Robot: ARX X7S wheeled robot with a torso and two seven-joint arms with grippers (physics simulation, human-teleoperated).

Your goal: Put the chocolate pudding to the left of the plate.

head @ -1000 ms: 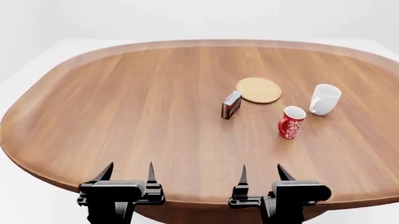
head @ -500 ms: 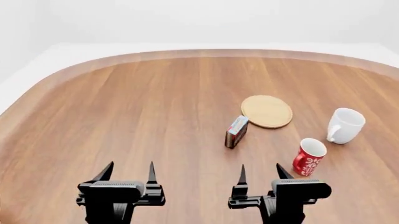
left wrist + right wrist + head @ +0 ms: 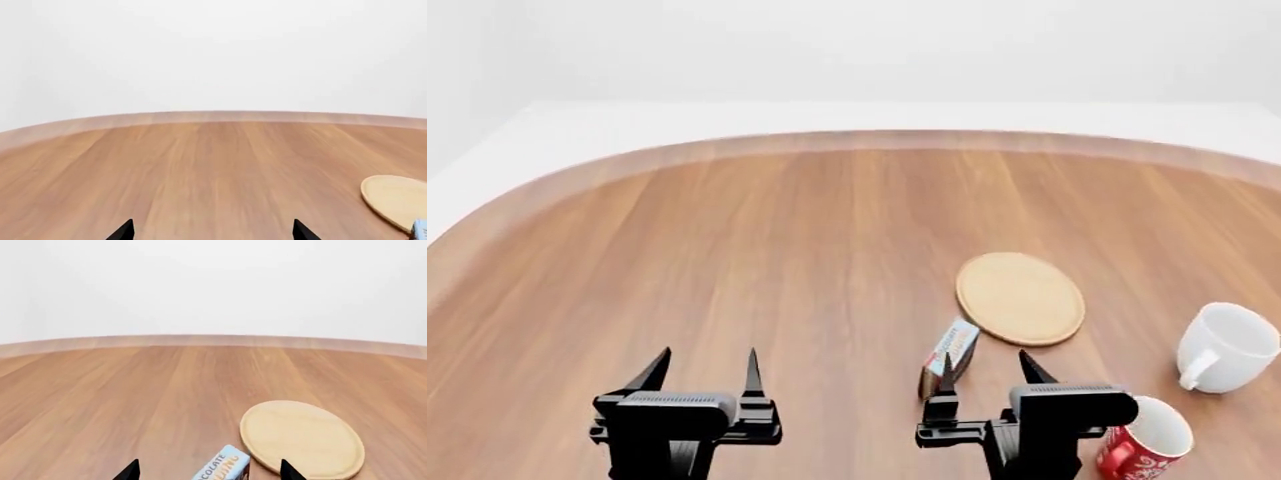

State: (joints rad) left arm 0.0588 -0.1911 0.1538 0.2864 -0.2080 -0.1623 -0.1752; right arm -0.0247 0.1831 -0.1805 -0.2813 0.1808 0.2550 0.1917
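- Table (image 3: 694,260): we see a broad wooden top with a rounded far edge, filling most of the head view; both wrist views look across it to a pale wall.
- Plate (image 3: 1020,297): flat tan disc lying right of centre on the table, well beyond our right arm. It also shows in the right wrist view (image 3: 301,438) and partly in the left wrist view (image 3: 395,199).
- White mug (image 3: 1225,347): upright near the right edge of the head view, right of the plate and apart from it, handle toward us.
- Red mug (image 3: 1144,440): upright, nearer us than the white mug, partly behind the right gripper's housing.
- Left gripper (image 3: 699,372): we note its two prongs spread apart, nothing between them, hovering over bare table at lower left.
- Right gripper (image 3: 988,375): prongs likewise spread wide, gripping nothing.
- Pudding (image 3: 950,355): small carton, blue-white face up, standing just beside the plate's near-left rim; we cannot tell if they touch. It sits just past the right gripper's left prong, unheld. The right wrist view (image 3: 223,469) shows it low between the prong tips.
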